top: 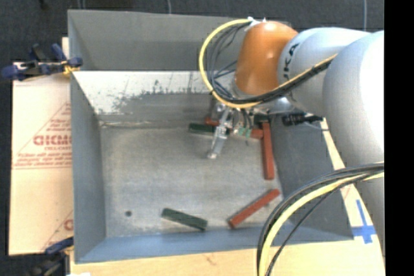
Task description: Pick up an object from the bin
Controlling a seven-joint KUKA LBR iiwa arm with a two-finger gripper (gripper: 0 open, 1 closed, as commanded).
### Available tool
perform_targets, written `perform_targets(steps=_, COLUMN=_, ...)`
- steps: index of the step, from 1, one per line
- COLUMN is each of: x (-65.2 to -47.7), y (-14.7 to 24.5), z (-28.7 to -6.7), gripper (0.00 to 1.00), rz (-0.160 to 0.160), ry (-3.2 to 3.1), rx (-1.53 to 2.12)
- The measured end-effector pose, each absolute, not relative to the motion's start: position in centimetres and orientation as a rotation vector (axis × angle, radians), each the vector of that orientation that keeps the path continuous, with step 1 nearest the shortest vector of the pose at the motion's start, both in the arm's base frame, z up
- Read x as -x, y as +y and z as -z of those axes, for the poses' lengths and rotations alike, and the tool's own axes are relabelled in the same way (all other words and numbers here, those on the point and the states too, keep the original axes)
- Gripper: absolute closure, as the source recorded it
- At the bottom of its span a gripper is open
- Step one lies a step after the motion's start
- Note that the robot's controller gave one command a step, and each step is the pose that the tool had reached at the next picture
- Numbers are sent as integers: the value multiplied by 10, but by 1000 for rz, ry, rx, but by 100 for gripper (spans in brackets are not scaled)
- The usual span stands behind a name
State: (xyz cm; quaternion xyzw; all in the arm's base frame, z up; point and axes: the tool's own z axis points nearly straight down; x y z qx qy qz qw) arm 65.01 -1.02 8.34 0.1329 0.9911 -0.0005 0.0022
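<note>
Orange-capped arm (262,64) over bin (85,165) | fingers (215,144): grip cannot be told | dark green bar (199,128) beside them, long axis left-right

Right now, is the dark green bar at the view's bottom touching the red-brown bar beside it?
No: the dark green bar and the red-brown bar lie apart, bare bin floor between them.

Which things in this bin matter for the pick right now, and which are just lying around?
In play, nearest the arm:
- gripper
- dark green bar, just to its left
- upright red bar, to its right

Lying about, at the front:
- second green bar
- slanted red bar
</note>
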Motion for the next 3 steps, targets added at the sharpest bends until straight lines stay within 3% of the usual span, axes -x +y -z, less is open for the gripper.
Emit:
perform_targets(steps=1, x=-650, y=-10, z=-84, gripper=100, rz=2, ry=3109, rx=-417)
perform_targets(steps=2, x=-650, y=-10, z=-84, gripper=100, rz=2, ry=3109, rx=-417)
perform_targets(steps=3, x=-647, y=35, z=-70, gripper=0, rz=0, ry=3106, rx=-528)
